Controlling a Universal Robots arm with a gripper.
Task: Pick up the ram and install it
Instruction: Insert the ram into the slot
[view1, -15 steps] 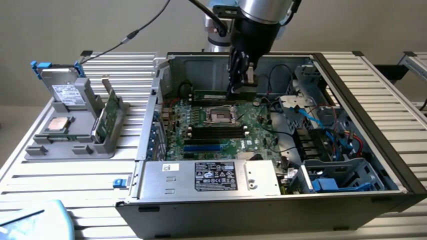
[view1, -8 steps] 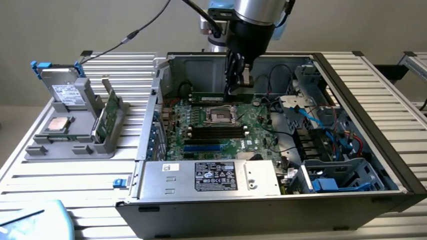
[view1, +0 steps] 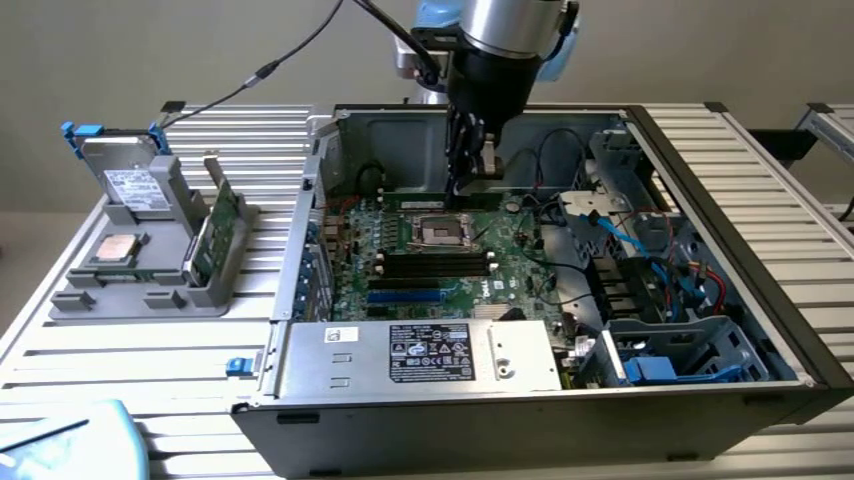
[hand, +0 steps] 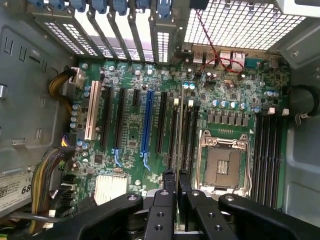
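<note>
Gripper (hand: 176, 176): I am holding it nearly shut, pinching the ram (hand: 179, 131) by its two flat faces, with only the board's thickness between my fingers (hand: 162, 206).

The ram is running straight out from my fingertips, edge-on in the wrist view, and lining up with the black memory slots (hand: 189, 132) directly under it. I cannot tell whether it is seated or just above them.

In the exterior view my gripper (view1: 470, 172) is reaching down into the open computer case (view1: 727, 185), and the ram (view1: 416, 198) is showing as a long narrow strip level with the board.

Just beside the ram, the open processor socket (hand: 224, 167) is sitting with its metal frame. A second bank of black slots (hand: 267, 150) is lying beyond the socket, away from my gripper.

On the ram's other side, black expansion slots, a blue one (hand: 146, 122) and a white one (hand: 91, 117) are lying parallel on the green motherboard (hand: 130, 165).

Farther out, the grey power supply (view1: 427, 355) is sitting inside the case.

Outside the case wall, well apart from my gripper, a grey fixture (view1: 134, 292) is standing on the slatted bench (view1: 120, 350). It is carrying another green stick (view1: 220, 235) upright, a square silver chip (view1: 118, 248) and a grey drive (view1: 131, 188) with a white sticker.
</note>
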